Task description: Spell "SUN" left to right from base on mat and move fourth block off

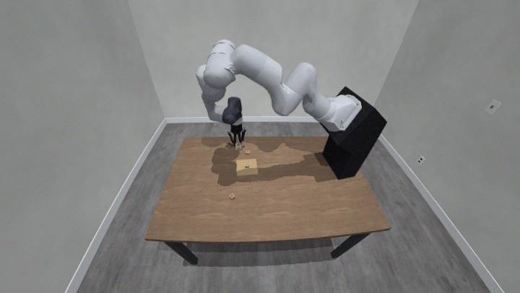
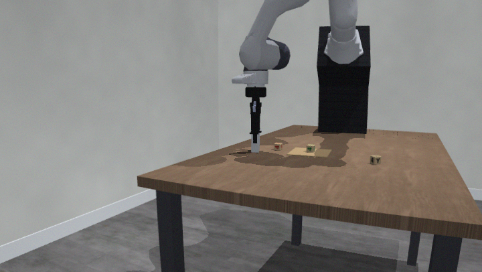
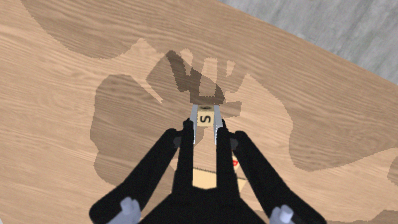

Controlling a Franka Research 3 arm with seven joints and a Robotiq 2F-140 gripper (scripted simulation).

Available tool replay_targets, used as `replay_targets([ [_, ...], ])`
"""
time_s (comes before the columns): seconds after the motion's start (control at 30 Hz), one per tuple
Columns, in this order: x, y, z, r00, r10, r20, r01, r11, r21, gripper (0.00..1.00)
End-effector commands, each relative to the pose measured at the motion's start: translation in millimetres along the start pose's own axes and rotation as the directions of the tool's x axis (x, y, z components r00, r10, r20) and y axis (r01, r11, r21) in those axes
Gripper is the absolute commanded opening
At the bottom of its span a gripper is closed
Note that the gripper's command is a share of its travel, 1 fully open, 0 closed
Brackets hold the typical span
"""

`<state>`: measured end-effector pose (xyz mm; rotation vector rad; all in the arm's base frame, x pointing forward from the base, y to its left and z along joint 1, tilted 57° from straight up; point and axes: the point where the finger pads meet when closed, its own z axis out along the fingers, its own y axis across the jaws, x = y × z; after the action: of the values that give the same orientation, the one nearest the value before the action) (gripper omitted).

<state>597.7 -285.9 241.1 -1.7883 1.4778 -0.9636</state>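
The white arm (image 1: 256,65) (image 2: 260,50) rises from its mount, arches high and reaches well outward, its wrist (image 1: 232,110) (image 2: 256,55) bent so that the black tool (image 1: 237,146) (image 2: 255,150) (image 3: 205,112) points straight down, upright, its pale fingertips (image 1: 236,146) (image 2: 255,145) near each other and roughly parallel, a narrow gap between them
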Motion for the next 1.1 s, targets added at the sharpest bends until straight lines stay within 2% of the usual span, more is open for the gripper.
replay_targets([
  [0.0,-2,-1,1.2,1.0,-0.003,0.002,0.003,1.0,0.002,0.13],
  [0.4,-2,-1,-6.9,1.0,-0.003,0.002,0.003,1.0,0.002,0.13],
  [0.7,-2,-1,-38.3,1.0,-0.003,0.002,0.003,1.0,0.002,0.13],
  [0.77,-2,-1,-38.3,1.0,-0.003,0.002,0.003,1.0,0.002,0.13],
  [1.07,-1,-1,-76.0,1.0,-0.003,0.002,0.003,1.0,0.002,0.13],
])
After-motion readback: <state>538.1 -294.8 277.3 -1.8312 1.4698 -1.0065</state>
